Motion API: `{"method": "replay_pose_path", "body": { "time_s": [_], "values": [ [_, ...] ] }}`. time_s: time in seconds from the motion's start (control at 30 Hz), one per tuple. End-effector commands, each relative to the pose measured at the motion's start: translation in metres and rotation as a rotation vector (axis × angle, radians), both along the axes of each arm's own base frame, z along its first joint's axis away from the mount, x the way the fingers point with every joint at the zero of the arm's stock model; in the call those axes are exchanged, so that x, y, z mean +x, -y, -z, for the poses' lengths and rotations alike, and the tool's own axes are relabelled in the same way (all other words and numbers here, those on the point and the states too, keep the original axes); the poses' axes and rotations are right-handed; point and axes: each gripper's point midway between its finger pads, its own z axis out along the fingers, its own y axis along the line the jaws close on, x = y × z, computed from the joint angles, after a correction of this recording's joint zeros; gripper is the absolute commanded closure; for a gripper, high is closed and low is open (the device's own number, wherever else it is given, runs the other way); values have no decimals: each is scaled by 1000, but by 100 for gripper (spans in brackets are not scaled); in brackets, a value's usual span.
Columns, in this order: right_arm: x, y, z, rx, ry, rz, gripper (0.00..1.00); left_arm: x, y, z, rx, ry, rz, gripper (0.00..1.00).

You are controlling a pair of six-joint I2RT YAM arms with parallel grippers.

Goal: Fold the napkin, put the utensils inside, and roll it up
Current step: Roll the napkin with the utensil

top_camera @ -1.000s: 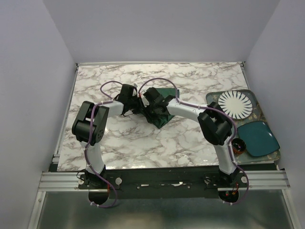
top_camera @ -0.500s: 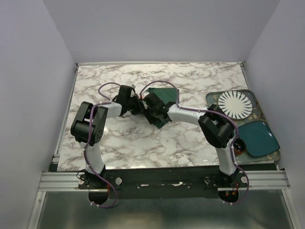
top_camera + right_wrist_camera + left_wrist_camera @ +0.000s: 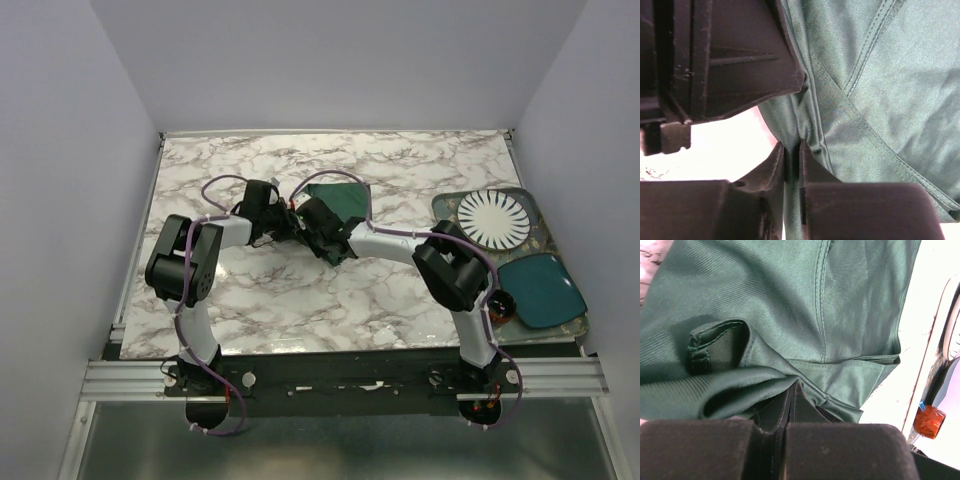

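Okay, both arms reach in to the middle of the marble table (image 3: 400, 160), with their wrists almost touching. The napkin (image 3: 342, 198) sits mid-table, a bit toward the far side. It is bunched up, with a flat dark green part showing just far and right of the two grippers.

The left gripper (image 3: 285, 222) is at the napkin's left edge. In the left wrist view its two pads are pressed together with a gathered fold of the napkin (image 3: 790, 315) pinched at the tips of the left gripper (image 3: 791, 392). A hemmed corner curls up left of that pinch, and a stitched seam runs across the cloth beyond it.

The right gripper (image 3: 314, 224) is just right of the left one, on the near-left part of the cloth. In the right wrist view, the fingers of the right gripper (image 3: 792, 152) are clamped on a thin edge of the napkin (image 3: 880, 90), with only a sliver of a gap that the cloth fills. The left gripper's black body (image 3: 715, 60) sits right beside it, touching the cloth.

A tray (image 3: 437, 205) sits at the right edge, well apart from the napkin. It holds a white plate (image 3: 492, 220) on the far side, a teal dish (image 3: 540, 290) on the near side and a small orange cup (image 3: 500, 305).
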Motion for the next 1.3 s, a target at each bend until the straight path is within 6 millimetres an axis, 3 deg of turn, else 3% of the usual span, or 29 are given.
{"method": "replay_pose_path", "body": {
  "time_s": [0.0,0.17,0.23,0.37,0.53,0.7,1.0,1.27],
  "values": [
    [-77,76,102,-288,-333,-23,89,-25,-26,22,63,-99,-33,95],
    [-96,36,74,-83,-434,-130,99,-10,-34,-39,23,48,-35,67],
    [-105,25,66,-15,-490,-161,99,-11,-35,-64,25,88,-22,61],
    [-113,10,51,168,-634,-183,100,-25,-38,-92,16,135,-20,56],
    [-107,8,41,351,-784,-166,100,-55,-54,-81,66,77,-98,42],
    [-98,10,28,518,-906,-146,99,-80,-57,-63,90,20,-158,46],
    [-90,7,25,612,-970,-133,99,-84,-39,-22,104,-161,-239,37],
    [-85,7,28,622,-982,-109,100,-88,-43,-14,107,-206,-381,38]
  ]
}}
